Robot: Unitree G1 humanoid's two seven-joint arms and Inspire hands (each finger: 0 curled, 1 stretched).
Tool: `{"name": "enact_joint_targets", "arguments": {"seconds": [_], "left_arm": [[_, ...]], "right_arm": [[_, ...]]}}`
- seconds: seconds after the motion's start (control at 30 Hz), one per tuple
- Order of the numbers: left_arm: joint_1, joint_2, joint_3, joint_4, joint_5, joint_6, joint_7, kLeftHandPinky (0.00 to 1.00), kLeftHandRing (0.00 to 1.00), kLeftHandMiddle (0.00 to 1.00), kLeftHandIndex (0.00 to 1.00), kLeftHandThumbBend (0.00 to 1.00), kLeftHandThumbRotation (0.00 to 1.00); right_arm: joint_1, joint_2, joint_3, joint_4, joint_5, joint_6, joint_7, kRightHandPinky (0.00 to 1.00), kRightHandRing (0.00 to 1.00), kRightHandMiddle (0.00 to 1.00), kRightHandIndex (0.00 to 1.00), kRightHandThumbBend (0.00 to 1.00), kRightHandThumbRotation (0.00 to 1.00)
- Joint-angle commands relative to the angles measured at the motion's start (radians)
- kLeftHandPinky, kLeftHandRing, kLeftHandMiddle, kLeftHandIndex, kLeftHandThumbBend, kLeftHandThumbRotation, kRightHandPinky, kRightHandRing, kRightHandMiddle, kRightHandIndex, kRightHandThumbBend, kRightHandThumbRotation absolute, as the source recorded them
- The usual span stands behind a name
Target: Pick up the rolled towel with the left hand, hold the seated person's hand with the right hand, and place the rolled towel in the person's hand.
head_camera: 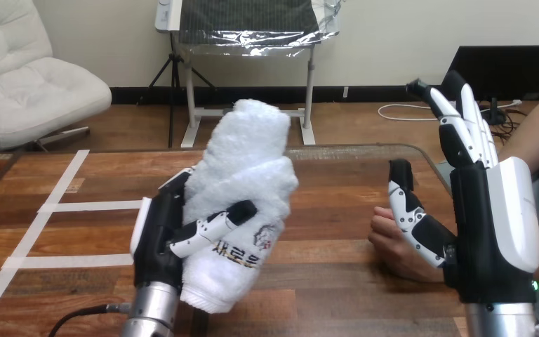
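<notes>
Rolled towel: upright, 9 o'clock of the person's hand.
My left hand: fingers clamped round the towel.
My right hand: fingers straight and apart, 3 o'clock of the person's hand.

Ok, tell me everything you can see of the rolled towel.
The rolled towel is white, fluffy terry cloth, rolled into a thick bundle with some print near its lower end. It is held nearly upright over the wooden table. The left hand grips its lower half, fingers curled round it. Nothing else touches it.
</notes>
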Motion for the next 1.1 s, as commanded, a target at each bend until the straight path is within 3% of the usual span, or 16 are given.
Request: {"name": "enact_joint_targets", "arguments": {"seconds": [0.0, 0.27, 0.4, 0.6, 0.83, 1.07], "left_arm": [[-0.096, -0.031, -0.009, -0.032, 0.010, -0.020, -0.014, 0.31, 0.38, 0.44, 0.51, 0.93, 0.20], [-0.095, -0.050, -0.017, -0.046, 0.026, -0.012, -0.007, 0.31, 0.38, 0.44, 0.50, 0.94, 0.20], [-0.095, -0.057, -0.022, -0.047, 0.032, -0.013, -0.005, 0.31, 0.38, 0.44, 0.50, 0.94, 0.20], [-0.096, -0.062, -0.028, -0.047, 0.039, -0.014, -0.004, 0.31, 0.38, 0.44, 0.50, 0.94, 0.20], [-0.094, -0.063, -0.038, -0.048, 0.046, -0.015, -0.001, 0.32, 0.38, 0.44, 0.50, 0.95, 0.21], [-0.089, -0.065, -0.047, -0.054, 0.057, -0.015, 0.010, 0.32, 0.38, 0.45, 0.50, 0.94, 0.21]], "right_arm": [[-0.069, -0.052, -0.047, -0.066, 0.017, 0.038, 0.057, 1.00, 1.00, 1.00, 0.89, 0.30, 0.00], [-0.084, -0.132, -0.101, -0.072, 0.028, 0.124, 0.183, 0.92, 0.95, 0.97, 0.88, 0.49, 0.00], [-0.097, -0.192, -0.126, -0.084, -0.005, 0.209, 0.285, 0.88, 0.93, 0.95, 0.88, 0.56, 0.00], [-0.122, -0.279, -0.151, -0.074, -0.028, 0.288, 0.400, 0.84, 0.92, 0.93, 0.88, 0.65, 0.00], [-0.163, -0.368, -0.166, -0.034, -0.039, 0.385, 0.518, 0.82, 0.91, 0.91, 0.87, 0.73, 0.00], [-0.212, -0.458, -0.155, 0.026, -0.071, 0.471, 0.626, 0.84, 0.91, 0.92, 0.88, 0.76, 0.00]]}}
